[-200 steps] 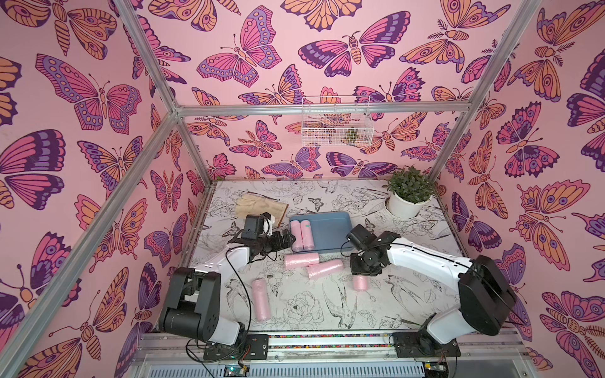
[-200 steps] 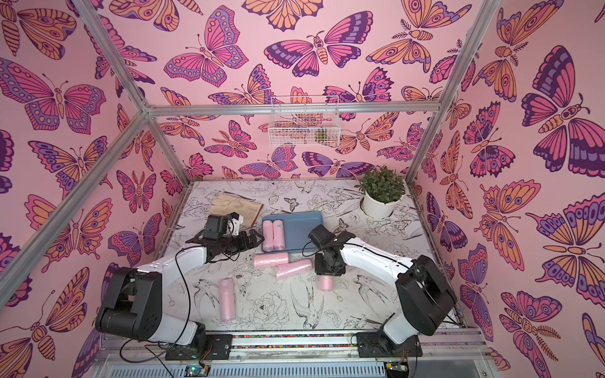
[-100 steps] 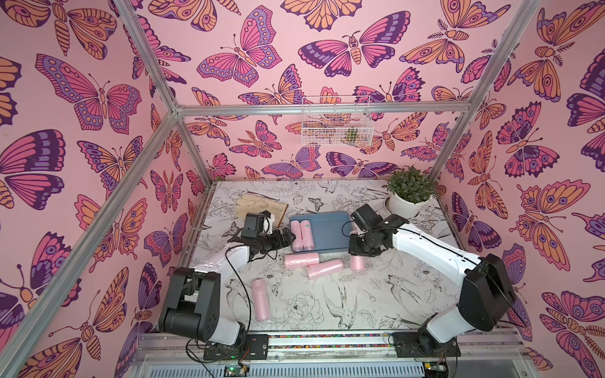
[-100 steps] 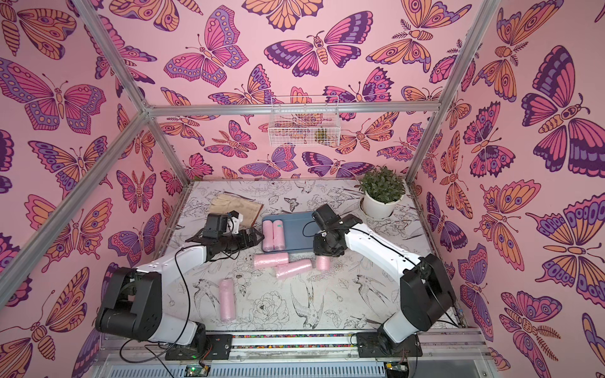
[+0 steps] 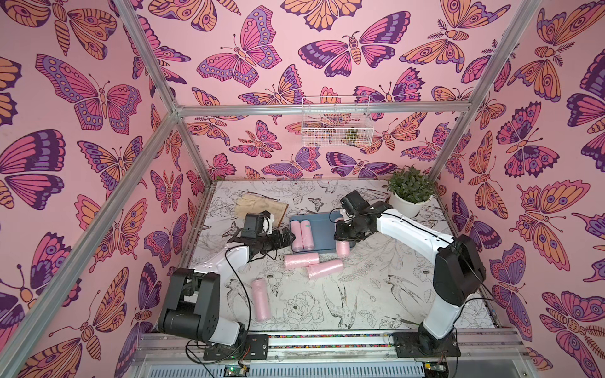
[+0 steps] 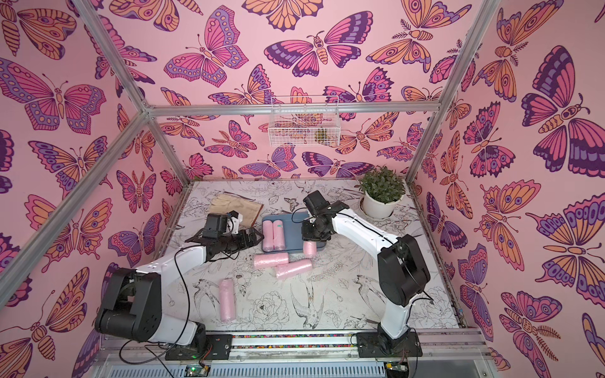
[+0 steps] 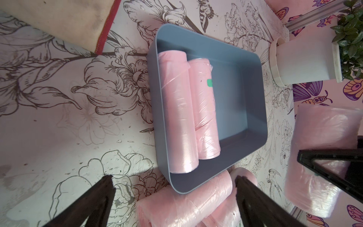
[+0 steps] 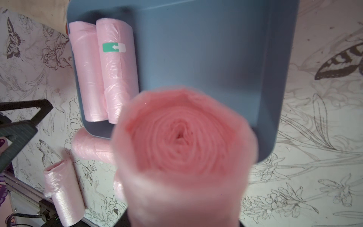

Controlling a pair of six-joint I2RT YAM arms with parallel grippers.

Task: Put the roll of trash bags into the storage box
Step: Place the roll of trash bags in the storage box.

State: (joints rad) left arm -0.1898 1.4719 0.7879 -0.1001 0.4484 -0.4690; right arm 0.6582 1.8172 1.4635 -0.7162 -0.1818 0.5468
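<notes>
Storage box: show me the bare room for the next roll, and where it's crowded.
Bare: the box floor from the two stored rolls at the left pincer's end across to the opposite wall. Crowded: the table along the box's front, where two loose rolls lie. The right pincer holds another roll.

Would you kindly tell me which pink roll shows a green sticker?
The inner roll in the storage box, beside its bare floor; the others show only pink.

A: What's the white-and-black left arm (image 5: 229, 258) doing?
B: Lying low, stretched from the near left toward the middle; the black left gripper (image 5: 284, 238) gapes wide, empty.
A: And the right arm (image 5: 412, 229)?
B: Elbow high, wrist bent down, right gripper (image 5: 341, 236) pinching a pink plastic roll (image 5: 342, 249).
</notes>
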